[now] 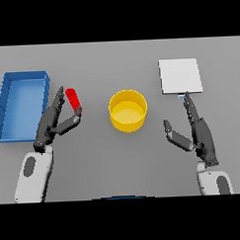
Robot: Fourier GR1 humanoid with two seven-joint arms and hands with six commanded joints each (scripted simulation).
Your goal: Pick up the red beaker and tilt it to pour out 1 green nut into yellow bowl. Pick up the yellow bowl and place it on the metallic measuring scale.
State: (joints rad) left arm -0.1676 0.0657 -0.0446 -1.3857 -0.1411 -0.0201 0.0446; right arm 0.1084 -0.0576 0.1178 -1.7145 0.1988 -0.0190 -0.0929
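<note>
**Beaker in reach, bowl yet to be filled**

Seen from the head view: red beaker point(73, 99) upright on the table, sitting between the fingers and thumb of the left hand point(54, 122). Fingers straight alongside it, thumb tip up against its lower end; not held yet, still resting on the table point(124, 161). No green nut visible anywhere, neither at the beaker's mouth nor in the bowl point(127, 111).

Bowl upright at centre, apparently empty, well apart from both hands. Scale point(180, 76) bare at upper right, near the fingertips of the right hand point(200, 133), which hovers open and relaxed, clamped on nothing.

Blue bin point(21, 104) at far left, just beside the left hand, no part in the job.

Judged from this: grasp on the beaker not yet made, left hand still reaching for it; pour not yet made; bowl not yet picked up; placing on the scale all to come.
</note>
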